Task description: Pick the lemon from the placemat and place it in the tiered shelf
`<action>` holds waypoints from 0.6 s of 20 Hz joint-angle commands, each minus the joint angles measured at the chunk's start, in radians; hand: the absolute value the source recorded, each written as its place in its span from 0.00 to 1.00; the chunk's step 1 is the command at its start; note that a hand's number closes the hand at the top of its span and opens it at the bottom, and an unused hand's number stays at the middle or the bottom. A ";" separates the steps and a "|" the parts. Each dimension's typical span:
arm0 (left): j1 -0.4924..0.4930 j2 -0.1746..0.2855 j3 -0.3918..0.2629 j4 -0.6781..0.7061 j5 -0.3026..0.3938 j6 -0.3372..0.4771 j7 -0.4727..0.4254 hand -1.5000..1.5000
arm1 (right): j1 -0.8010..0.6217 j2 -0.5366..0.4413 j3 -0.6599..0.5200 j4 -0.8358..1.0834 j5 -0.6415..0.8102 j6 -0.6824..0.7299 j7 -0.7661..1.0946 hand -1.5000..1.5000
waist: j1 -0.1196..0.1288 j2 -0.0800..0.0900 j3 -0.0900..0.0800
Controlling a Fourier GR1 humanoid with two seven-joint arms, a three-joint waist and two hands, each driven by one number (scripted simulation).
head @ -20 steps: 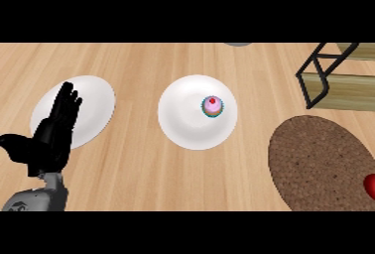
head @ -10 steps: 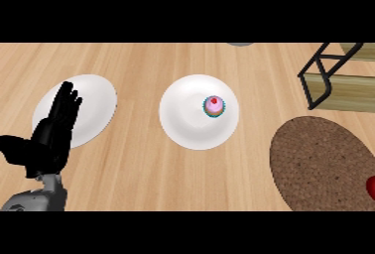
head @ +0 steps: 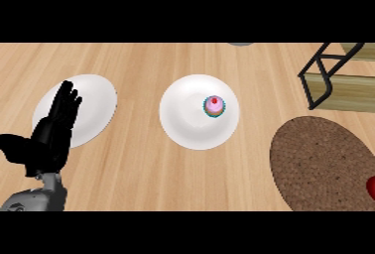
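A round brown placemat (head: 319,161) lies at the right of the wooden counter. At the view's right edge a small red thing (head: 370,187) rests on it, mostly cut off. No yellow lemon shows. The tiered shelf (head: 338,74), black frame with wooden boards, stands at the upper right. My left hand (head: 50,134) rests open at the lower left, fingers straight and pointing up, overlapping a white plate. My right hand is out of view.
A white plate (head: 95,99) sits at the left, partly behind my left hand. Another white plate (head: 187,119) in the middle holds a small pink cupcake (head: 214,106). A grey object (head: 240,44) peeks in at the top edge.
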 commanded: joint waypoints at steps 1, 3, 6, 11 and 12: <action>0.004 -0.023 -0.026 -0.050 -0.027 0.029 0.030 0.50 | -0.019 -0.029 -0.050 0.020 -0.060 0.015 -0.052 0.00 | 0.002 -0.001 0.001; 0.002 -0.013 -0.014 0.002 -0.019 0.008 -0.014 0.50 | -0.053 -0.065 -0.079 0.023 -0.091 0.026 -0.016 0.00 | -0.001 0.001 0.000; 0.017 -0.014 -0.014 -0.058 -0.016 0.015 0.032 0.50 | -0.026 -0.131 -0.098 0.021 -0.113 0.031 0.025 0.00 | -0.010 -0.006 -0.001; 0.032 -0.012 -0.006 -0.023 -0.003 -0.004 0.013 0.50 | -0.001 -0.231 -0.147 0.045 -0.147 -0.017 0.117 0.00 | -0.014 -0.004 -0.001; 0.016 -0.006 0.013 -0.025 -0.012 0.014 0.008 0.50 | 0.042 -0.265 -0.174 0.055 -0.175 0.030 0.090 0.00 | -0.022 -0.005 0.000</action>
